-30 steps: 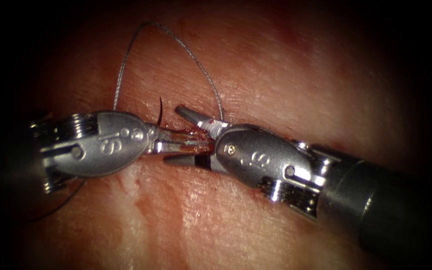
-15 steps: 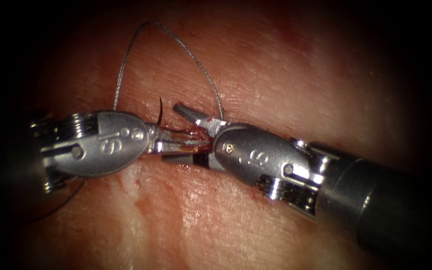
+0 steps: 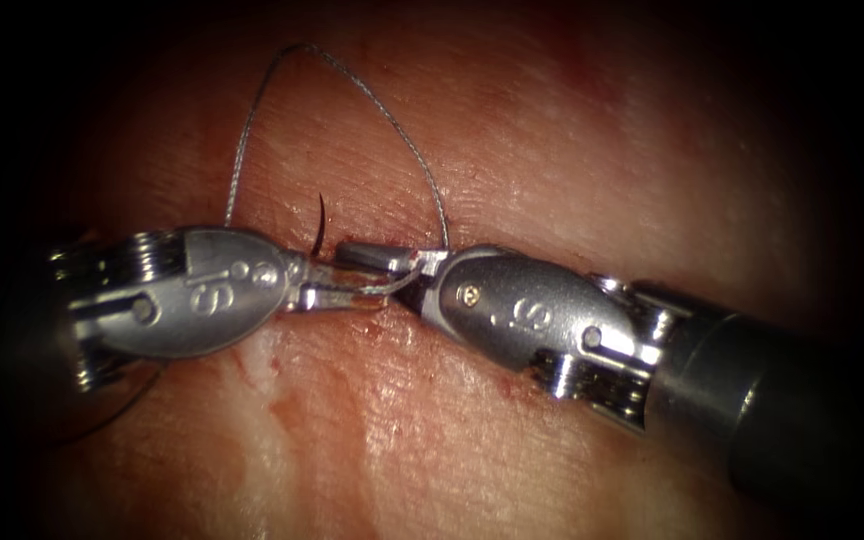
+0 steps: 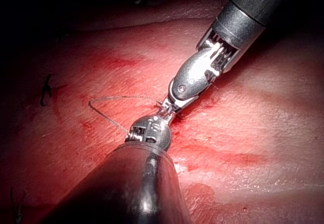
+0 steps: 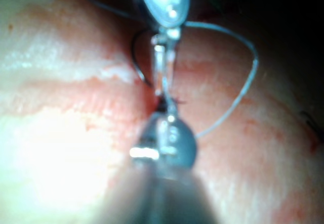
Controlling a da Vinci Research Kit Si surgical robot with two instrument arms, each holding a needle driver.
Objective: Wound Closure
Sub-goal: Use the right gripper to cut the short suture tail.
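Where the cut (image 3: 382, 300) crosses the tissue (image 3: 512, 140), meet tip to tip: left tool (image 3: 337, 290) with jaws pressed together on the needle (image 3: 319, 225) low on its curve, point standing clear; right tool (image 3: 377, 262) with jaws now closed over the left's, thread (image 3: 352, 85) looping above.

Thread (image 3: 352, 85) looped on tissue (image 3: 572, 150)

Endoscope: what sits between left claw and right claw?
No bare stretch in the endoscope view: left claw and right claw nearly touch over the tissue. The needle curves between them, tip standing up, tail seemingly at the left claw.
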